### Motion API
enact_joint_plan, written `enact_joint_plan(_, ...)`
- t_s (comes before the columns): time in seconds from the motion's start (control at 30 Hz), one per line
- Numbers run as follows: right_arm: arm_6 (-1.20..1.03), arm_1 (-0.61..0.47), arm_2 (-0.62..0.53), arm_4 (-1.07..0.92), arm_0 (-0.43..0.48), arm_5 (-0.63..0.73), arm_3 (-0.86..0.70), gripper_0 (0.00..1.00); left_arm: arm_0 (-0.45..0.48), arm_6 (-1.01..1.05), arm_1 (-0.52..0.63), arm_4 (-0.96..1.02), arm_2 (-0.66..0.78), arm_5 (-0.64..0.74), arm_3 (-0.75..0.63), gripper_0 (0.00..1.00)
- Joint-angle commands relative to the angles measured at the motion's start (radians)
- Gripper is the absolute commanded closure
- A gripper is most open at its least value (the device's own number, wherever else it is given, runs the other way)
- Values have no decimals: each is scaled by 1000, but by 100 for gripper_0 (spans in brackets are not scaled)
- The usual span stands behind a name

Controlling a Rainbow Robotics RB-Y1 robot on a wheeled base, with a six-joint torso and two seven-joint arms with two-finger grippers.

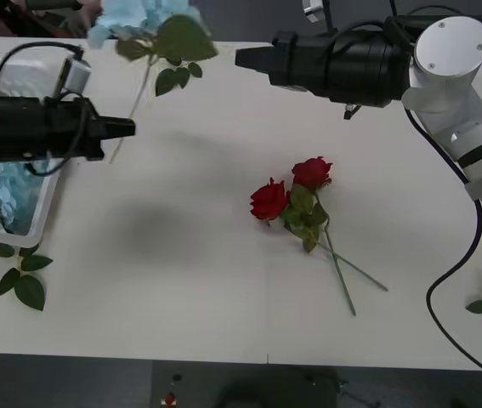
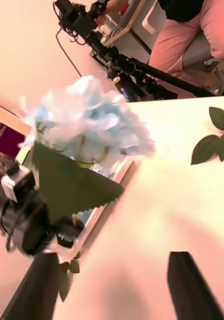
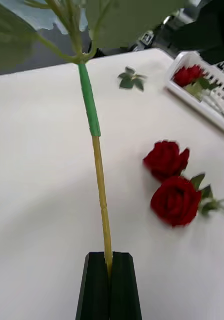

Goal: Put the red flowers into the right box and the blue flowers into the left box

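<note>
The left end effector (image 3: 110,272) pinched a blue flower's stem (image 3: 99,172), its head (image 1: 138,19) at the tabletop's (image 1: 181,280) eleven o'clock. The right end effector (image 2: 109,287) hung spread. Two red flowers (image 1: 290,189) lay centre-right.

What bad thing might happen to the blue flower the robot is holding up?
The left gripper pinches only the lower part of the blue flower's long stem, so the heavy head could swing or slip out. The left box already holds blue flowers, so this one might catch on its rim. The red flowers lie on the table nearby, and a dropped flower could land among them. The right gripper is open.
</note>
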Motion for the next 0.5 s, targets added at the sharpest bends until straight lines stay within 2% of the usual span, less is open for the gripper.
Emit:
enact_joint_plan(0.03,-23,-39,-3,-2,-42,41,-17,9,60,-23,206,142,5,99,-18,100)
enact_joint_plan(0.17,-106,-102,10,9,-44,150,-6,9,129,-23,409,232,7,217,-11,100)
enact_joint_plan(0.27,-239,-159,50,64,-42,259,-5,9,149,-23,522,237,7,300,59,100)
enact_joint_plan(0.4,-346,-223,99,217,-38,385,-48,9,147,-23,602,111,5,331,160,100)
enact_joint_plan(0.5,-431,-266,146,332,-38,437,-100,9,149,-23,644,-64,5,271,206,100)
